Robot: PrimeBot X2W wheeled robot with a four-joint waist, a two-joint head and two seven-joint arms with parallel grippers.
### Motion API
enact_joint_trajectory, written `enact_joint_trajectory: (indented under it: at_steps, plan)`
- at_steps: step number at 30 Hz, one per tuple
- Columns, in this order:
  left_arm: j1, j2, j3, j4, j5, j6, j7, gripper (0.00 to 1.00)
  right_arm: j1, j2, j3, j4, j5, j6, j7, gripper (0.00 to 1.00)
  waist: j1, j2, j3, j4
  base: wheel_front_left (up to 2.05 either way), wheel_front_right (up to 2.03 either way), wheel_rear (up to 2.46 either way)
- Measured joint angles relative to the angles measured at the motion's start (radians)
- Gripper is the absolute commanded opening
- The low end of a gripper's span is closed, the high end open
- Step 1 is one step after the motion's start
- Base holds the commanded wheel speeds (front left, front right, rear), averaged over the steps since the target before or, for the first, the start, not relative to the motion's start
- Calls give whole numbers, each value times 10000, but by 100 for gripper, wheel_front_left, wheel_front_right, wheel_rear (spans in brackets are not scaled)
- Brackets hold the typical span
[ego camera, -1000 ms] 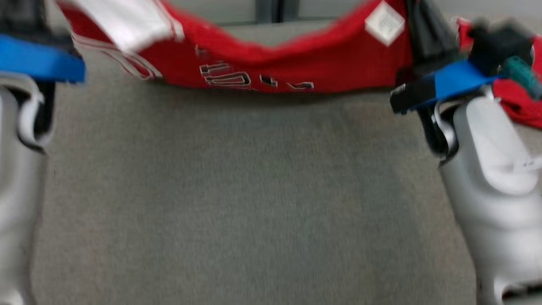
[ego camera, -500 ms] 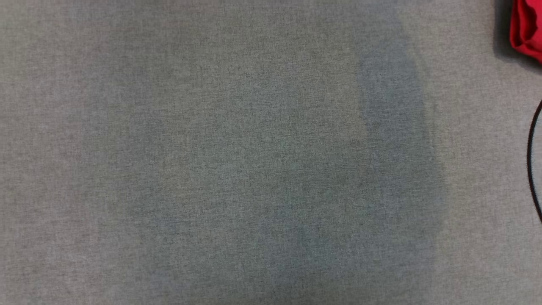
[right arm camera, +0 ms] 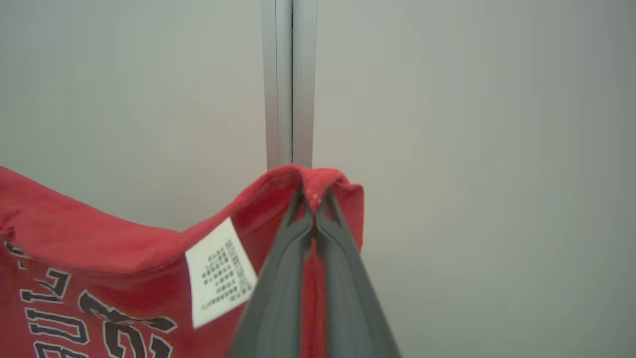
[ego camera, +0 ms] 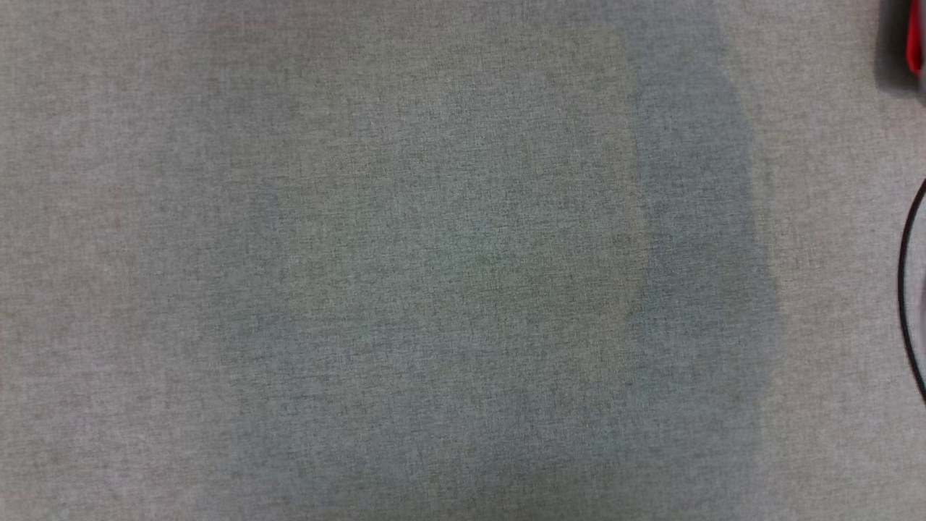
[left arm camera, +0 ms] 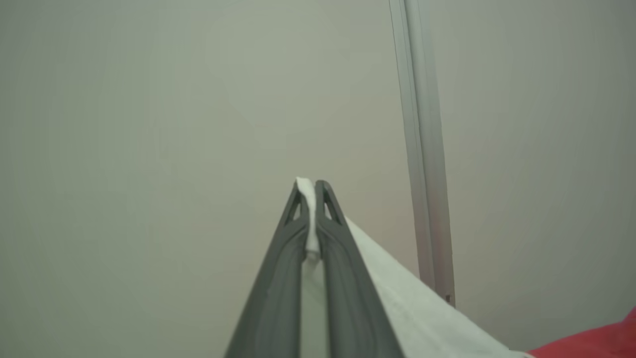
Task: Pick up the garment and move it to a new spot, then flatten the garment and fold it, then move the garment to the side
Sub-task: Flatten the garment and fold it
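Garment (right arm camera: 99, 243), red with white, hangs in the air between both claws, in front of a pale wall (right arm camera: 472, 149). Right claw (right arm camera: 314, 195) pinched closed on a red edge beside the label (right arm camera: 221, 271). Left claw (left arm camera: 311, 186) pinched closed on white cloth. Grey bench (ego camera: 434, 260) below.

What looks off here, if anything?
Nothing torn or spilled. Oddity: the care label sits exposed on the printed face of the garment, beside the right hand. The left hand pinches white fabric.
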Motion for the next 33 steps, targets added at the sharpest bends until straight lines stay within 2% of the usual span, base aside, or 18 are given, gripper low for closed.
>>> enact_joint_trajectory:
  at_steps: [5, 12, 15, 18, 24, 30, 33]
  plan:
    - [2115, 63, 506, -1129, -303, 8, -46, 0, 1508, 142, 228, -690, 213, 0, 0, 0, -1, 0, -213, 48, 0, 0, 0]
    - [6405, 46, 2303, -3503, -184, 382, -48, 0, 4409, 209, 863, -1946, 786, 0, -4, 0, -2, -1, -833, 47, 0, 0, 0]
    - [8352, -174, 2997, -4424, 48, 499, -48, 0, 5779, 153, 1129, -2612, 1131, 0, -2, 0, -2, -1, -1117, 45, 0, 0, 0]
    - [10291, -652, 3662, -5319, 290, 593, -48, 0, 7289, 104, 1361, -3313, 1413, 0, -2, 0, -2, -1, -1426, 67, 0, 0, 0]
    - [13567, -1626, 4381, -6443, 930, 512, -48, 0, 9930, -54, 1595, -4301, 1937, 0, 0, 0, -2, -1, -1967, 100, 0, 0, 0]
    - [15796, -2625, 4859, -6915, 1246, 343, -48, 0, 11879, -236, 1572, -4828, 2171, 0, -2, 0, -3, -2, -2788, 281, 0, 0, 0]
    - [16585, -2907, 5010, -7072, 1306, 263, -48, 0, 12858, -247, 1406, -4980, 2245, 0, -2, 0, -3, -2, -3312, 438, 0, 0, 0]
